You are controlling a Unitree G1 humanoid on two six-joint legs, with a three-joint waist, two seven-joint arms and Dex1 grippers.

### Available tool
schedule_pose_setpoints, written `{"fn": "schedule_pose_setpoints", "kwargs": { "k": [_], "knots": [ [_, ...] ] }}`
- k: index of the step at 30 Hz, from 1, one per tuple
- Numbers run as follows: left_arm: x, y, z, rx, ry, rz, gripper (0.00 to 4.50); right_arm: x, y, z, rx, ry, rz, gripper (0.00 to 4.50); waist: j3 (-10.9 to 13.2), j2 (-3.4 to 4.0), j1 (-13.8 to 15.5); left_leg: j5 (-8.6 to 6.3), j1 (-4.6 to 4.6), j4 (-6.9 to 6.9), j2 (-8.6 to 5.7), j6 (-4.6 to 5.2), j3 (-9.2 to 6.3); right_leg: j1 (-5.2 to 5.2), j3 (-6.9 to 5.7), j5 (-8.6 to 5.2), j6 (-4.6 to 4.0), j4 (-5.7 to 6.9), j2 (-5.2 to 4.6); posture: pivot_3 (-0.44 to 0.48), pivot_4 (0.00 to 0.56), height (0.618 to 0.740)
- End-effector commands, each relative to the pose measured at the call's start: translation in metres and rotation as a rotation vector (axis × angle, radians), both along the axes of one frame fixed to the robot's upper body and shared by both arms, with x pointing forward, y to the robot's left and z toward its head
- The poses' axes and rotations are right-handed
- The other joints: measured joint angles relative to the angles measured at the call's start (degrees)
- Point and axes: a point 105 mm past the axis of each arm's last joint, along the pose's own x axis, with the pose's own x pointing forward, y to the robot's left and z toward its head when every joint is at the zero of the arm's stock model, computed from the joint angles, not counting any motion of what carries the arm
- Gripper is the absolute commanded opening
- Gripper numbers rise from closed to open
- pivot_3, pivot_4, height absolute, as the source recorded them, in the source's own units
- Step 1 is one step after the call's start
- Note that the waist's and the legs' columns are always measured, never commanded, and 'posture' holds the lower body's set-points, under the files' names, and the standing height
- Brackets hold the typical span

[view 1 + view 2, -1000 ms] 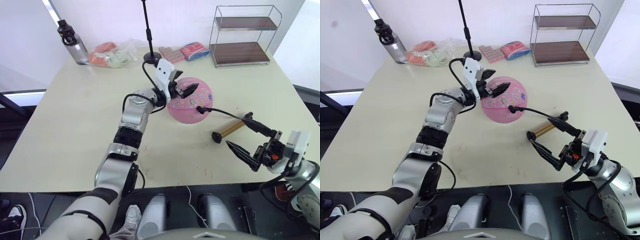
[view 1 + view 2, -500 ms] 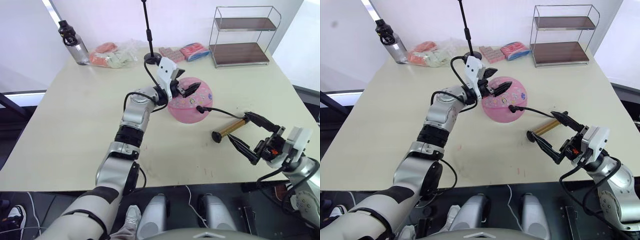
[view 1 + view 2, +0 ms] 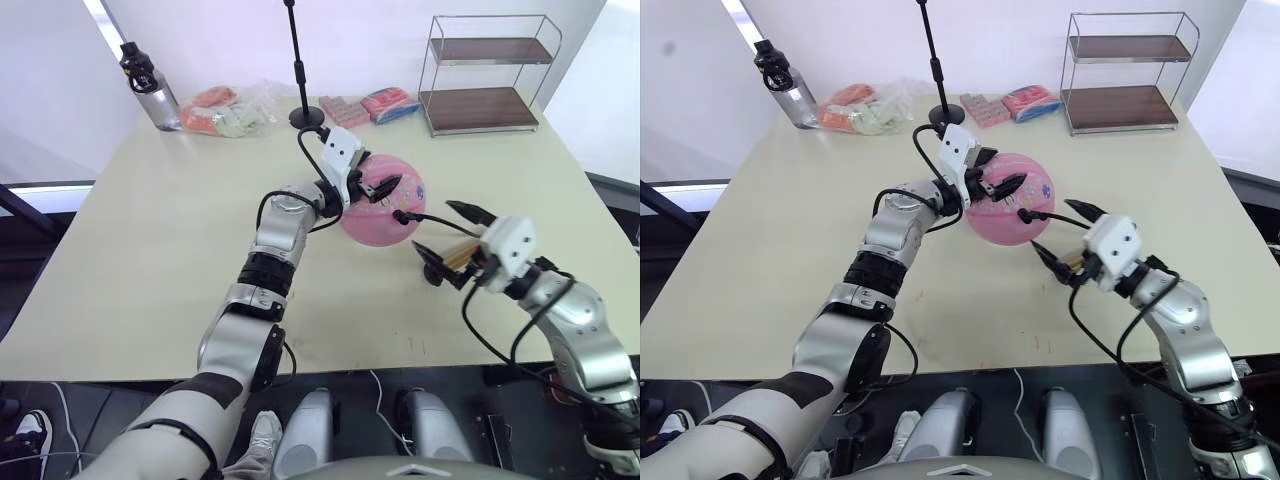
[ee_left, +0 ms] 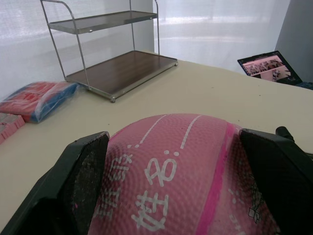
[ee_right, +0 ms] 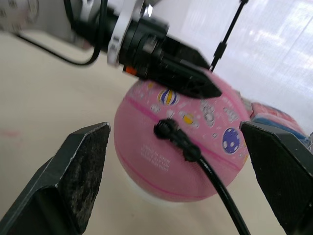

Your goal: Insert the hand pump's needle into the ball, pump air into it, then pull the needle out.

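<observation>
The ball (image 3: 384,205) is pink with darker pink seams, white characters and small multicoloured cartoon prints. The hose (image 5: 205,164) and both claws' fingers (image 5: 80,171) are black. The pump (image 3: 455,259) barrel is bronze-gold. The worktop (image 3: 150,230) is pale beige.

water bottle (image 3: 146,84), snack packets (image 3: 222,110), black stand pole (image 3: 298,60), wire shelf (image 3: 484,70)

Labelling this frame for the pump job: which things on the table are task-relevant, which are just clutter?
Task things:
- ball, left tool shut on it
- hand pump, lying on the table by the open right tool
- hose fitting plugged into the ball

Clutter:
- water bottle
- bagged packets
- pink and blue packets
- wire shelf
- stand pole
</observation>
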Motion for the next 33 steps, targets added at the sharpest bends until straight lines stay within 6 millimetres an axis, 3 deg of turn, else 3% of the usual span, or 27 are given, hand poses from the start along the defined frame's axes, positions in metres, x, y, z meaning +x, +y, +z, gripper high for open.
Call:
{"fn": "schedule_pose_setpoints", "kwargs": {
  "k": [1, 4, 8, 16, 23, 25, 26, 30, 33],
  "knots": [
    [0.002, 0.003, -0.033, 0.056, 0.09, 0.04, 4.5, 0.011, 0.003, 0.005, -0.12, -0.056, -0.026, 4.44, 0.0, 0.0, -0.01, 0.0, 0.0, 0.01, -0.02, 0.0, 0.0, 0.01, 0.02, 0.01, 0.01, 0.0, 0.0, 0.0, 0.15, 0.74],
    [0.001, 0.001, -0.044, 0.062, 0.111, 0.044, 4.5, 0.027, 0.005, 0.015, -0.198, -0.1, -0.084, 4.44, -0.03, -0.02, 0.07, 0.01, 0.04, 0.05, -0.03, 0.01, 0.02, 0.03, 0.07, 0.09, 0.04, 0.0, 0.0, 0.0, 0.15, 0.74],
    [0.0, -0.003, -0.051, 0.053, 0.13, 0.043, 4.5, 0.033, 0.011, 0.02, -0.284, -0.148, -0.062, 4.44, -0.11, -0.11, 0.16, 0.03, 0.15, 0.05, -0.04, 0.03, -0.04, 0.18, 0.06, 0.12, 0.02, 0.0, 0.03, 0.0, 0.15, 0.74],
    [0.0, -0.007, -0.054, 0.026, 0.143, 0.049, 4.5, 0.04, 0.018, 0.011, -0.501, -0.203, -0.024, 4.44, -0.14, -0.14, 0.16, 0.03, 0.39, 0.05, -0.07, 0.04, -0.06, 0.42, 0.09, 0.12, 0.03, -0.05, 0.03, 0.0, 0.15, 0.74],
    [0.001, -0.007, -0.054, 0.031, 0.14, 0.053, 4.5, 0.046, 0.019, 0.011, -0.593, -0.268, -0.018, 4.44, -0.14, -0.15, 0.16, 0.04, 0.39, 0.05, -0.08, 0.04, -0.07, 0.44, 0.09, 0.12, 0.03, -0.05, 0.03, 0.0, 0.15, 0.74],
    [0.001, -0.007, -0.054, 0.032, 0.139, 0.053, 4.5, 0.047, 0.019, 0.012, -0.603, -0.28, -0.019, 4.06, -0.14, -0.15, 0.14, 0.04, 0.39, 0.05, -0.08, 0.04, -0.08, 0.44, 0.09, 0.12, 0.03, -0.05, 0.03, 0.0, 0.15, 0.74],
    [0.001, -0.007, -0.054, 0.031, 0.139, 0.053, 4.5, 0.048, 0.019, 0.013, -0.605, -0.29, -0.024, 3.42, -0.15, -0.15, 0.16, 0.04, 0.4, 0.05, -0.08, 0.04, -0.07, 0.45, 0.09, 0.12, 0.03, -0.05, 0.03, 0.0, 0.15, 0.74],
    [0.001, -0.007, -0.054, 0.03, 0.137, 0.052, 4.5, 0.048, 0.019, 0.011, -0.621, -0.298, -0.015, 1.96, -0.14, -0.15, 0.15, 0.04, 0.4, 0.04, -0.08, 0.04, -0.08, 0.46, 0.09, 0.11, 0.03, -0.05, 0.03, 0.0, 0.15, 0.74],
    [0.0, -0.007, -0.056, 0.03, 0.138, 0.056, 4.5, 0.048, 0.02, 0.012, -0.585, -0.298, -0.02, 0.37, -0.14, -0.15, 0.13, 0.04, 0.4, 0.04, -0.08, 0.04, -0.09, 0.45, 0.09, 0.12, 0.03, -0.06, 0.03, 0.0, 0.15, 0.74]
  ]
}}
